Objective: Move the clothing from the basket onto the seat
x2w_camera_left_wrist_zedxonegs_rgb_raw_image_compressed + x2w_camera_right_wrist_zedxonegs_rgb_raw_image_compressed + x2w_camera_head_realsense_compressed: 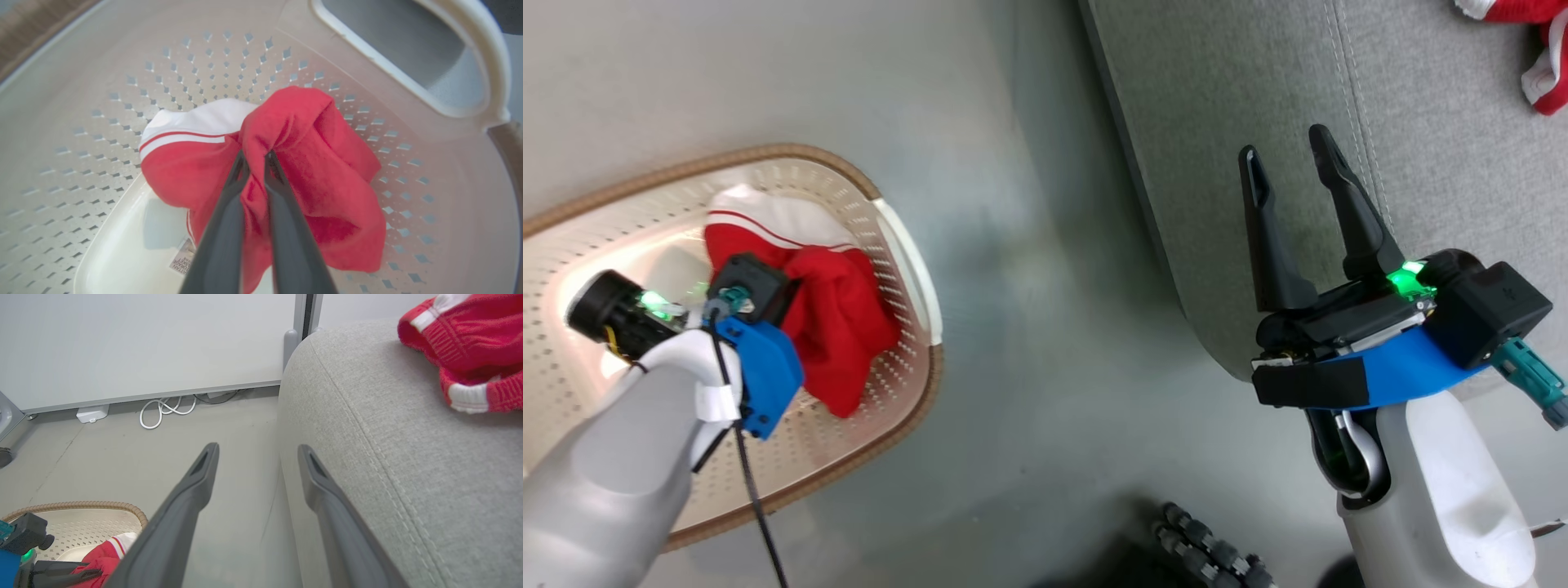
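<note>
A red garment with a white striped panel, part of the clothing [841, 327] [327, 171] [104, 555], lies bunched in the cream perforated basket [768, 152] [204, 53] [81, 506] on the floor. My left gripper [255, 157] reaches down into the basket and is shut on a fold of that red fabric. Another red-and-white garment [1543, 57] [470, 347] lies on the grey seat [1258, 98] [367, 437]. My right gripper [1284, 147] [257, 448] is open and holds nothing, hovering over the seat's rounded left edge.
Bare grey floor runs between basket and seat. The basket's white handle [482, 49] is just beyond the garment. A coiled white cable [163, 410] lies by the wall base. A dark ribbed part of my base [1209, 555] shows at the bottom.
</note>
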